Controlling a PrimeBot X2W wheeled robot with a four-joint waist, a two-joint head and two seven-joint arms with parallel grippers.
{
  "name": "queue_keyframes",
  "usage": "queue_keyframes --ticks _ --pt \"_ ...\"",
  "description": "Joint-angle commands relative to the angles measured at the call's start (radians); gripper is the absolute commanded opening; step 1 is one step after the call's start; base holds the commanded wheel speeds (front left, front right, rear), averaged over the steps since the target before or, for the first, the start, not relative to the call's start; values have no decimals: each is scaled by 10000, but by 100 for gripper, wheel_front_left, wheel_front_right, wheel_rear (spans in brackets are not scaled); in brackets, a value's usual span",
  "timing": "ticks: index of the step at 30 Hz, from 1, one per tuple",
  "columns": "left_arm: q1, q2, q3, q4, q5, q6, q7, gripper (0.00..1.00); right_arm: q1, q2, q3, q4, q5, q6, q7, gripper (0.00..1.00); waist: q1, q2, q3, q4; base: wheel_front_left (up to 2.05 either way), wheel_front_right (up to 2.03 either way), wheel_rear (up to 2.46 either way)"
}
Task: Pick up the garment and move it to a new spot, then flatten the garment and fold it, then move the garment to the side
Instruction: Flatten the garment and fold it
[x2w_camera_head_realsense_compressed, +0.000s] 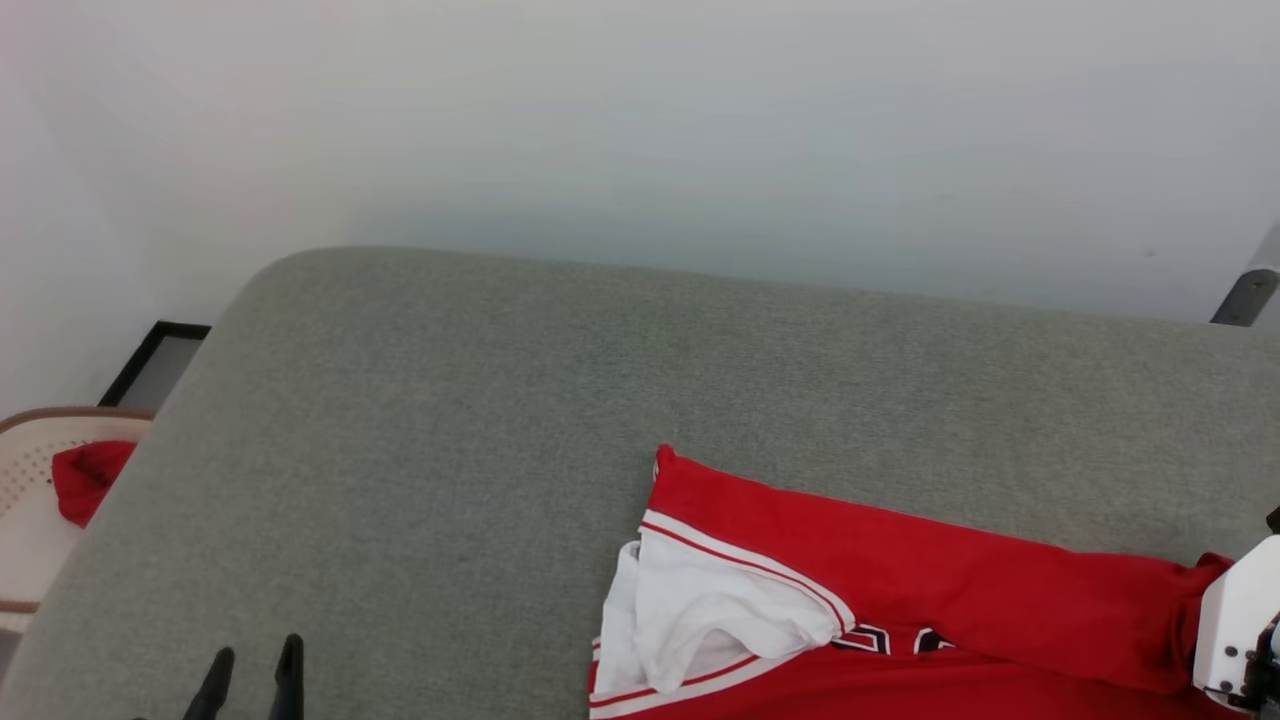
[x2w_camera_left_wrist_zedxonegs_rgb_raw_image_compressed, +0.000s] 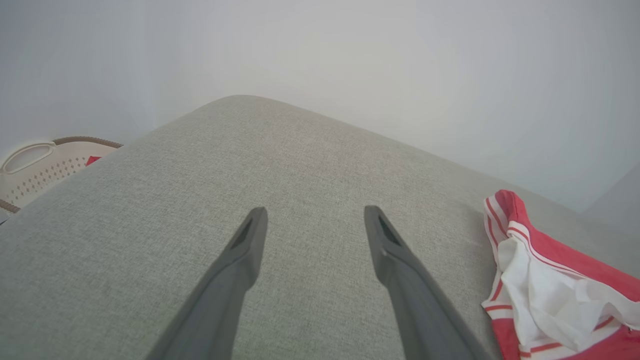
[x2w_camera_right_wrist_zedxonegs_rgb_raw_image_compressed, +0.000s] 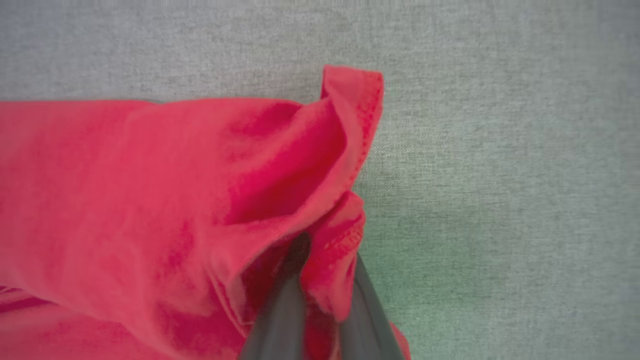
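No word, number or brand reads in full anywhere in these frames. The one trace of print sits on the red front of the garment (x2w_camera_head_realsense_compressed: 900, 585), as the head camera sees it: a strip of black characters (x2w_camera_head_realsense_compressed: 872, 640) edged in white, just right of the crumpled white sleeve panel (x2w_camera_head_realsense_compressed: 720, 610). A fold of red cloth lies over them. Too little shows to tell letters from numerals, or to name what they spell.
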Motion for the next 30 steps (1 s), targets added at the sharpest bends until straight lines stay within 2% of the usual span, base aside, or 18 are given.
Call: queue_keyframes --ticks 1,7,17,23,30 --pt "158 -5 88 -38 96 -39 -12 100 -140 -61 -96 74 -78 -17 -67 0 0 0 -28 -96 0 0 0" --pt "423 -69 294 -141 274 -49 -12 100 -134 168 236 -299 477 -15 61 0 0 0 -151 -281 0 0 0" --pt "501 -104 128 -281 396 -63 -13 100 530 1077 1195 -2695 2738 -12 792 0 0 0 -447 -201 0 0 0" --pt "146 -66 -416 -74 432 -64 -13 100 872 1980 1610 -3672 2759 -12 896 0 0 0 -632 268 0 0 0" --pt "-374 -59 -1202 219 314 -65 -11 100 703 2767 2041 -3596 2331 -12 662 0 0 0 -749 949 0 0 0"
